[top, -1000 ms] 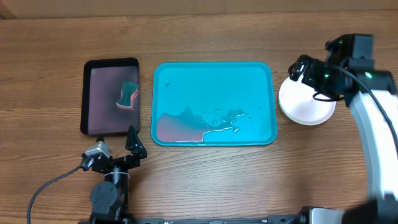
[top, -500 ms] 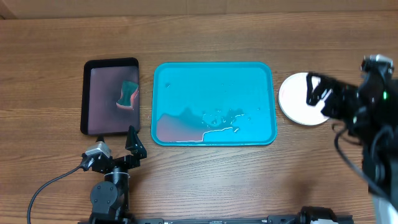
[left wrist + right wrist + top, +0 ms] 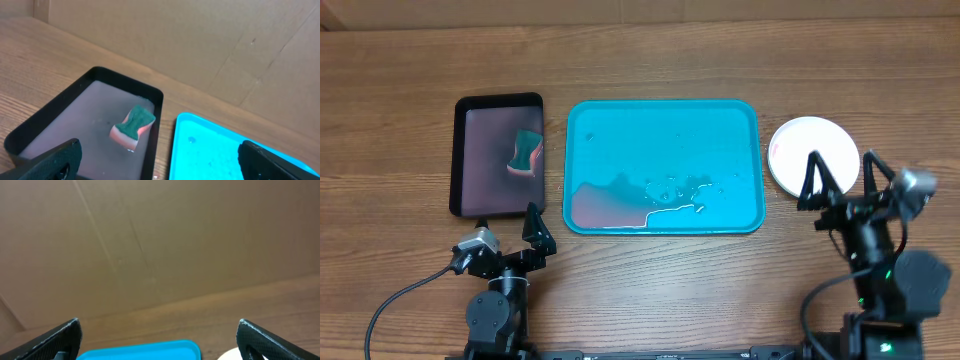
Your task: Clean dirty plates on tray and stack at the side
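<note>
Nearest me, my left gripper (image 3: 157, 162) and right gripper (image 3: 840, 172) both hang wide open and empty. My right has just pulled back from the plates (image 3: 808, 150), white one showing, sitting just right of the tray (image 3: 660, 125), which holds only pinkish water (image 3: 600, 208). Cleaning looks finished.

Sponge (image 3: 526, 153) in small tray (image 3: 459, 150) at left, big tray (image 3: 660, 140) centre; plates (image 3: 810, 140) right

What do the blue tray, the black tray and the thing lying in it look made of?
Blue tray: likely plastic, glossy, moulded rounded rim. Black tray: probably plastic too, smooth dark rim. Sponge: soft foam, green scouring layer on pink.
</note>
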Available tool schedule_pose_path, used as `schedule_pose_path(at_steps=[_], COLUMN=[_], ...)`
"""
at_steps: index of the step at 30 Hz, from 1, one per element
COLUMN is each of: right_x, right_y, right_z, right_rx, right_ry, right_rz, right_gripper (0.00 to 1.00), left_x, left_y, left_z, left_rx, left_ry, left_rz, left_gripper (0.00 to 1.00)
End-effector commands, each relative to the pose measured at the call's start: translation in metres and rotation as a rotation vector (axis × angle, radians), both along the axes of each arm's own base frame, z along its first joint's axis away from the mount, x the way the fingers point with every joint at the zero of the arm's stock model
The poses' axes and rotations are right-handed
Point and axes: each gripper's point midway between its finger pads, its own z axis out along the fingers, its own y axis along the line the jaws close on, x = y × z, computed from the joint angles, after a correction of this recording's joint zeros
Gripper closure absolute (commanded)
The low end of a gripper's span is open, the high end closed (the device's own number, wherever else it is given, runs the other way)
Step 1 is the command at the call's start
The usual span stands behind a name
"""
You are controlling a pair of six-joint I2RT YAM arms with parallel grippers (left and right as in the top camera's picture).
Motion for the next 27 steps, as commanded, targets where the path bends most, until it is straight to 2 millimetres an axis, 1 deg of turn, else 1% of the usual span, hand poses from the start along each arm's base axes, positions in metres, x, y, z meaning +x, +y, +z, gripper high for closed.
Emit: schedule_pose_path(at_steps=[1,6,10,14,18,24,27], right_x=[-0.009,-0.014,-0.018,-0.022,-0.023,-0.022,-0.024], right_y=[0.000,-0.004,0.001,0.007,0.007,0.007,0.007], right_z=[-0.019,-0.052,-0.074,-0.084,-0.089,-0.107,-0.101], right_rx=[-0.012,0.005,0.012,0.008,0.007,-0.001,0.003], right_ry=[-0.063,-0.088,-0.116,-0.115,-0.096,-0.023,-0.051], right_rz=[-0.013,-0.075,-0.071,-0.046,-0.045,-0.044,-0.045], right_gripper=[0.00,0.00,0.00,0.00,0.00,0.00,0.00], left_x=[0.000,0.000,0.000,0.000,0.000,0.000,0.000], left_y=[0.002,0.002,0.002,0.002,0.002,0.002,0.002], left_z=[0.000,0.000,0.000,0.000,0.000,0.000,0.000], left_rx=[-0.014,-0.014,-0.014,-0.014,-0.014,-0.014,-0.014], left_ry=[-0.010,-0.010,-0.010,-0.010,-0.010,-0.010,-0.010], left_rz=[0.013,0.013,0.013,0.013,0.013,0.013,0.013], left_gripper=[0.00,0.00,0.00,0.00,0.00,0.00,0.00])
